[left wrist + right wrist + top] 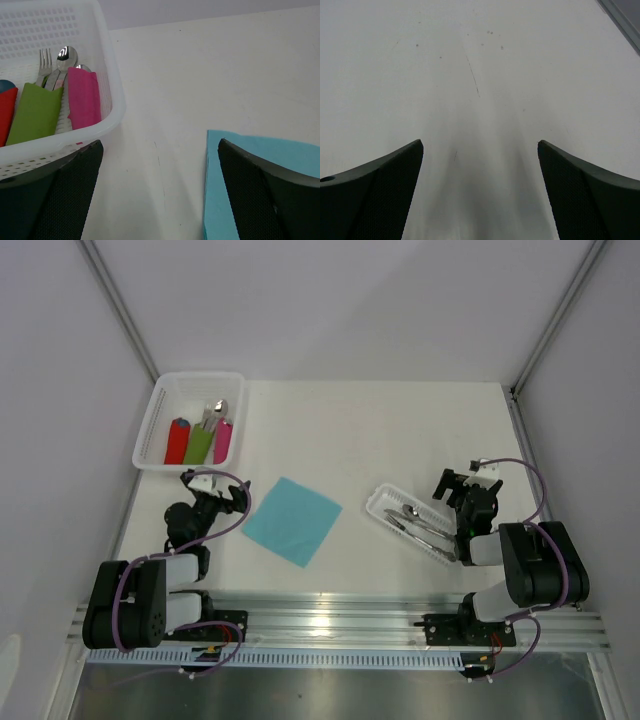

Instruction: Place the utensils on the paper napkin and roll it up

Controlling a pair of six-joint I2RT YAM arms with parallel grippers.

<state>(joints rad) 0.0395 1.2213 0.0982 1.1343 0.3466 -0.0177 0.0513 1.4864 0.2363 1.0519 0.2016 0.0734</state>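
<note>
Spanning nearly the whole overhead view: white tabletop [400,430], walled in white on the left, far and right sides, closed at the near edge by an aluminium rail [340,620] carrying both arm bases. Broad bare stretch across the far and middle-right table. Narrower bare strip between napkin and tray.

White perforated basket [160,410] tucked into the far-left corner, one side along the left wall, near rim just beside the left gripper.

Teal paper napkin [292,520] flat on the table, turned like a diamond, left of centre, between the two arms. Left corner near the left gripper, right corner apart from the tray, top face bare. From the left wrist, one napkin edge passing behind the right finger [270,200].

Small white slotted tray [378,498] lying diagonally right of the napkin, near end beside the right arm.

Left gripper [215,484] low between basket and napkin, jaws apart, gripping nothing. Right gripper [461,482] just beyond the tray's right side, jaws apart over bare table.

Red roll [177,442], green roll [199,445] and pink roll [222,440] side by side in the basket, fork and spoon tips [57,60] poking from the green and pink ones.

Silver utensils [420,528] lying lengthwise inside the tray, off the napkin.

Small red mark [79,143] on the basket's near rim, too small to read.
</note>
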